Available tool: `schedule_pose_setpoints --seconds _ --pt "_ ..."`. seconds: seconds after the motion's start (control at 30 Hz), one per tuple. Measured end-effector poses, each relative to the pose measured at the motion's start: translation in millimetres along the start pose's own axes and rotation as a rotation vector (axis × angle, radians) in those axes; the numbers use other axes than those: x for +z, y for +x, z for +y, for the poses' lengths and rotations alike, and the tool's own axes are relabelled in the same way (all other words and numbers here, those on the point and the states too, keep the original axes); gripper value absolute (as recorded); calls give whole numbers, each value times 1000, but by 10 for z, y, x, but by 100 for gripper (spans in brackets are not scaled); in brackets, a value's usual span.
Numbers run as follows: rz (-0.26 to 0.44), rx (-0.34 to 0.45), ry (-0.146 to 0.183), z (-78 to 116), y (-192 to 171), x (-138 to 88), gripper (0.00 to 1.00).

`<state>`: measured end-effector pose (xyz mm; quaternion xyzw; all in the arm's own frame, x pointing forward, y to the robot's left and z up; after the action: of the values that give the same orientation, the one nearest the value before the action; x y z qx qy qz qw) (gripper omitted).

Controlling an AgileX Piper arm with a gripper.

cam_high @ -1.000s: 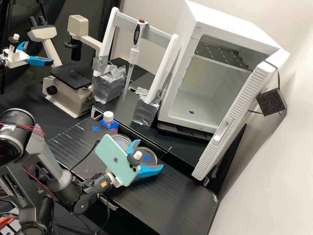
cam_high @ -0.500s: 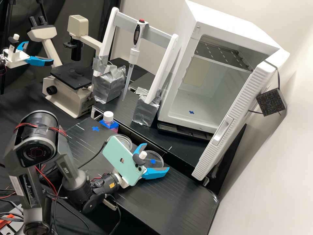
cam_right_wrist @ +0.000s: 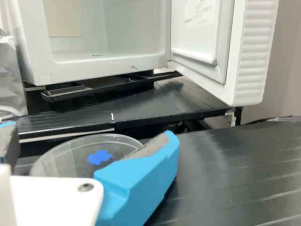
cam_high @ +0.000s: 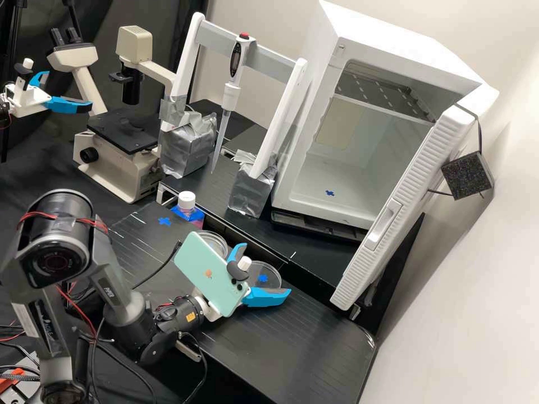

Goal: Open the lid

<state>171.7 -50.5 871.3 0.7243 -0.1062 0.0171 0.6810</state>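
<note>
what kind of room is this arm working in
Probably a biology lab: there's a microscope, a pipette hanging on a stand, and clear round dishes, like petri dishes, on the black bench.

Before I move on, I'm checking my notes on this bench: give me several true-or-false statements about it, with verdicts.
The blue-fingered white claw is shut. False: its fingers are spread apart.
The round clear dish bears a blue mark. True.
The white, red-topped pipette lies flat on the bench. False: it hangs tip down.
The ribbed white cabinet door stands open. True.
The small plastic bottle has its white cap on. True.
</note>
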Motion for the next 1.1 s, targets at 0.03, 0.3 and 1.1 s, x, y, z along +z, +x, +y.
schedule_pose_setpoints --seconds 0.03,0.3,1.1 --pt "0 5 3 2 -39 -13 100" --pt "88 80 16 105 -274 -270 100" --pt "414 30 1 -397 -388 -1036 100"
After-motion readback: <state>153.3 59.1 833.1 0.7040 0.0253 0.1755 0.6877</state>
